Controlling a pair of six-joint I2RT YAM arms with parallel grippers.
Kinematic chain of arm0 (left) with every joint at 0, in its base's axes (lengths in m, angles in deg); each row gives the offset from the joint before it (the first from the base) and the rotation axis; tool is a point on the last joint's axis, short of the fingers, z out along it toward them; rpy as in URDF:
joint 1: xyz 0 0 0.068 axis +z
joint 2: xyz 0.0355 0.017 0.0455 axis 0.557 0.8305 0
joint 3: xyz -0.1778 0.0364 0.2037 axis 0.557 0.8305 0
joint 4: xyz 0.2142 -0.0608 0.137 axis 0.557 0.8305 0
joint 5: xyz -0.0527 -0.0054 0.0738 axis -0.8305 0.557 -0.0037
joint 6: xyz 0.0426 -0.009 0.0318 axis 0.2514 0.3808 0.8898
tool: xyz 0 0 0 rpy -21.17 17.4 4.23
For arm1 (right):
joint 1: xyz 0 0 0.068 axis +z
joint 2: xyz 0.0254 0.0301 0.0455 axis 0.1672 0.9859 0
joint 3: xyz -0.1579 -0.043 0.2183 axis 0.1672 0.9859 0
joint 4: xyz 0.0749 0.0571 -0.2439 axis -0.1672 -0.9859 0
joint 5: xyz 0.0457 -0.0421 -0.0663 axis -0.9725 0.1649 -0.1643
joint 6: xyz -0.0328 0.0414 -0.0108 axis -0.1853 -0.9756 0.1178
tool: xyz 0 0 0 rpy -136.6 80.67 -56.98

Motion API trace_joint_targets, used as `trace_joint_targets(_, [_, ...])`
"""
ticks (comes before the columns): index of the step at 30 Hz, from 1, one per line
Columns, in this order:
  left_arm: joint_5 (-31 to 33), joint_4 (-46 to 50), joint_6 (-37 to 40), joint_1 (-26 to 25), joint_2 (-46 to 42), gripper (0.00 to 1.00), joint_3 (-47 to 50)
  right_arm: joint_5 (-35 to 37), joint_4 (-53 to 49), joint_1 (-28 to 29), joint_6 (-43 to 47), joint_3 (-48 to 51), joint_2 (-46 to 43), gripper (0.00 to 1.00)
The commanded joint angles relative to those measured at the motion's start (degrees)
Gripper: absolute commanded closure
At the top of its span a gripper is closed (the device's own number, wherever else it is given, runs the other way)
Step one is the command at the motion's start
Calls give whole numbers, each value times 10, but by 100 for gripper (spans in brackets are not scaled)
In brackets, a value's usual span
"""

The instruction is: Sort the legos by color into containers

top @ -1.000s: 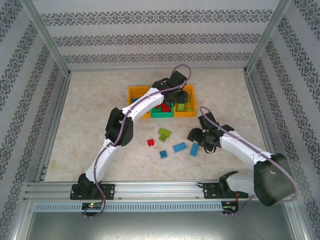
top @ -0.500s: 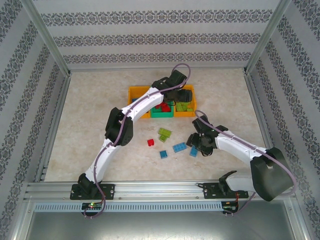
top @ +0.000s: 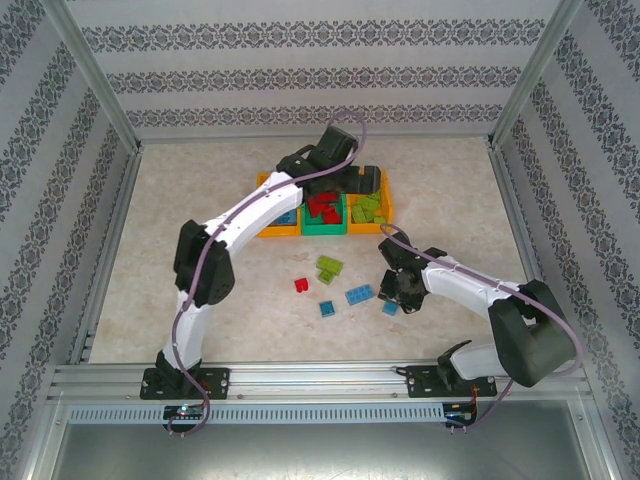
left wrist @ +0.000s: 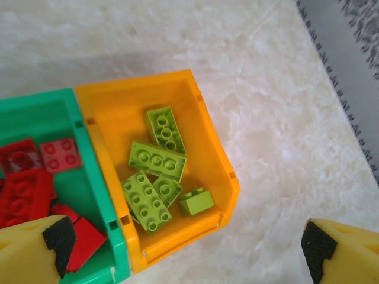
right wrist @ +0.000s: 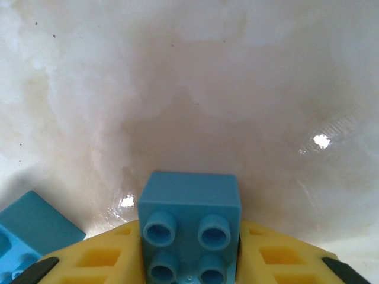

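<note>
The three bins stand in a row at the back: a left orange bin, a green bin with red legos, and a right orange bin with lime green legos. My left gripper hangs open and empty above the right orange bin's back part. My right gripper is low on the table, its yellow fingers shut on a small blue brick. Loose on the table lie a red brick, a lime green brick and two blue bricks.
Another blue brick lies just left of my right gripper. The left arm arches over the left orange bin. Metal frame posts and patterned walls close in the table, with an aluminium rail at the near edge.
My right gripper has come down onto the blue brick and closed around it. The left arm has lifted its gripper higher over the bins.
</note>
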Motion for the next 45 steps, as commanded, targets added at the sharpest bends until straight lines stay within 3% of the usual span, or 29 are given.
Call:
trace_joint_targets(1, [37, -76, 1, 22, -58, 1, 76, 29, -26, 7, 12, -11, 0, 67])
trace_joint_targets(7, [31, -100, -15, 59, -129, 0, 173, 39, -35, 16, 25, -44, -24, 69])
trace_joint_targets(13, [36, -115, -11, 99, -217, 1, 297, -26, 53, 20, 65, -128, -21, 69])
trace_joint_targets(23, [93, -146, -63, 182, -377, 1, 505, -167, 158, 36, 126, -388, 178, 71])
trace_joint_targets(30, [103, -73, -66, 226, -417, 1, 544, -219, 192, 42, 121, -557, 329, 71])
trace_joint_targets(38, [80, -62, -78, 236, -421, 1, 574, -214, 150, 46, 111, -741, 474, 68])
trace_joint_targets(45, [35, -70, -65, 234, -431, 0, 599, -199, 142, 40, 89, -789, 542, 62])
